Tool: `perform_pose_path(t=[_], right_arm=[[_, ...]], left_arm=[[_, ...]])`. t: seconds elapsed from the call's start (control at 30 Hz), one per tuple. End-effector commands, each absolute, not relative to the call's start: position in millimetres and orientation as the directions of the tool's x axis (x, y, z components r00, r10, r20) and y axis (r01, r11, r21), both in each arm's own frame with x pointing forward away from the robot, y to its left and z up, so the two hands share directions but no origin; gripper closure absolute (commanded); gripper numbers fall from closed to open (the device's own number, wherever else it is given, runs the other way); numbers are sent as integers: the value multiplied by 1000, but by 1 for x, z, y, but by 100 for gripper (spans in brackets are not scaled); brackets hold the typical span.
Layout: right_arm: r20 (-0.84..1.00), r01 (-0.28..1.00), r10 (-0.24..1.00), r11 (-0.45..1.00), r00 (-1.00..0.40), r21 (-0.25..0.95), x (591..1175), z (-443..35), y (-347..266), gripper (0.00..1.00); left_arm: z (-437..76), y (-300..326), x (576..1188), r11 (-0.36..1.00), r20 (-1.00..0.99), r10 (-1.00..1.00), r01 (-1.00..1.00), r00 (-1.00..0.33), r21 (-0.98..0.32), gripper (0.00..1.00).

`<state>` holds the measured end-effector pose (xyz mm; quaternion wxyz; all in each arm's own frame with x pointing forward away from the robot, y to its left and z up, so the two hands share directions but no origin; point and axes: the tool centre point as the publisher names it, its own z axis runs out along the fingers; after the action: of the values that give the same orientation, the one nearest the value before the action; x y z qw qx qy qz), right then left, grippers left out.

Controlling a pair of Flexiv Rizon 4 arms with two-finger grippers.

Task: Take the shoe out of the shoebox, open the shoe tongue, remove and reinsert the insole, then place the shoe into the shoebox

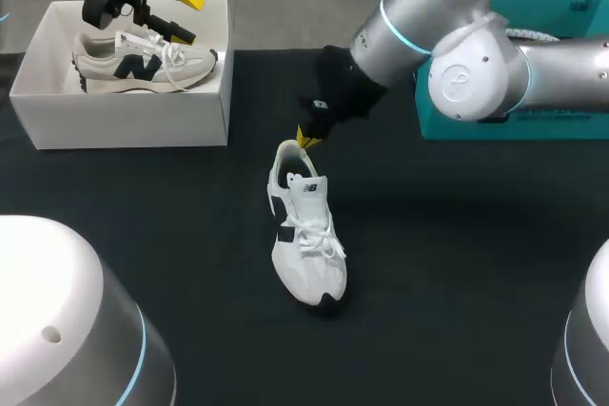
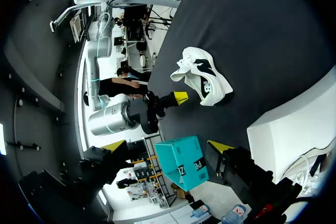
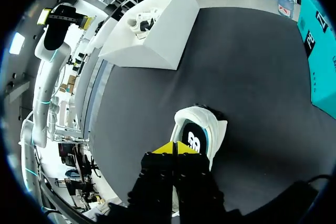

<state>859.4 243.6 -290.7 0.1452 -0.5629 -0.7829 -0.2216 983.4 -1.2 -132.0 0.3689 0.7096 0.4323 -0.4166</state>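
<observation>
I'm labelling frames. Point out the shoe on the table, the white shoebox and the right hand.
shoe on the table [image 1: 306,235]: head view, on its laces.
shoebox [image 1: 124,121]: head view, on its front wall.
right hand [image 3: 175,148]: right wrist view, between its yellow tips.

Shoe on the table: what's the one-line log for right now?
shoe: on table | right gripper: shut, at heel | left gripper: open, over box | second shoe: in box

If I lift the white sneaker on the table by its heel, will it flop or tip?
The white lace-up sneaker probably keeps its shape: its sole looks thick. The heel collar may fold under the right pincer. Upright on its narrow sole, it could tip sideways if nudged.
</observation>
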Motion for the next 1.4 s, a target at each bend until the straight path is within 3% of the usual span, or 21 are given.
perform_pose_path(t=[0.03,0.93,1.13,1.4], right_arm=[[42,957,958,283,-285,58,861,-285,247,100],[24,966,967,252,-254,65,853,-293,246,100],[39,981,985,160,-165,109,845,-315,247,100],[38,984,985,163,-166,69,837,-330,251,100]], left_arm=[[-132,-1,984,-357,-909,307,920,280,163,0],[-132,-1,984,-357,-909,307,920,280,163,0],[-132,-1,984,-357,-909,307,920,280,163,0],[-132,-1,984,-357,-909,307,920,280,163,0]])
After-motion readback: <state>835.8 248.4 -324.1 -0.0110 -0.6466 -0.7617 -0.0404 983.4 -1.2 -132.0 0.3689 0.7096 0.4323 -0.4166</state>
